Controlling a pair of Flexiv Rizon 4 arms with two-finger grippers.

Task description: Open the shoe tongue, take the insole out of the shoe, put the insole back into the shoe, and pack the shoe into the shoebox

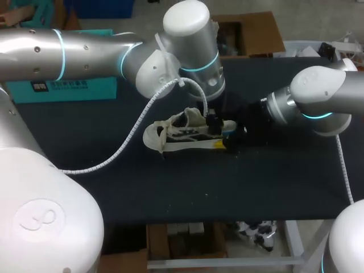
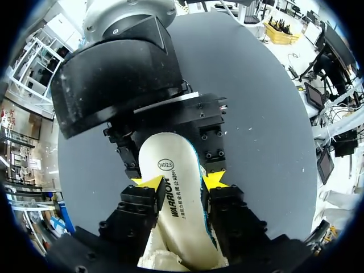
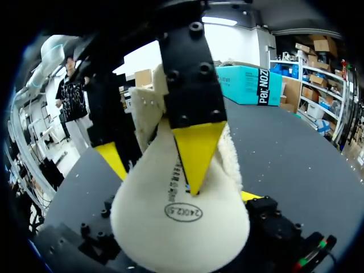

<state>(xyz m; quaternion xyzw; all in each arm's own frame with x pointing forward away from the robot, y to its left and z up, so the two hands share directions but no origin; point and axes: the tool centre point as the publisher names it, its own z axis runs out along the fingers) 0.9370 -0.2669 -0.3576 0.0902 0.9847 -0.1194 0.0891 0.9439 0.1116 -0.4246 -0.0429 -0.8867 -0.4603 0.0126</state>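
Observation:
A white and black sneaker (image 1: 181,135) stands upright in the middle of the dark table (image 1: 273,182). The cream insole (image 2: 177,187) stands out of the shoe at its heel end. My left gripper (image 2: 182,183) is part open around it, one yellow tip over its top face and the other beside its edge. In the right wrist view those same left fingers (image 3: 196,149) are still apart at the insole (image 3: 179,219). My right gripper (image 1: 228,141) sits at the shoe's heel, open. The insole's rounded end lies between its fingers (image 3: 251,197); one of them is hidden under the insole.
A teal box (image 1: 62,88) stands at the back left of the table. The left arm's white cable (image 1: 136,128) hangs down over the table just left of the shoe. Bare dark table surface lies in front of and right of the shoe.

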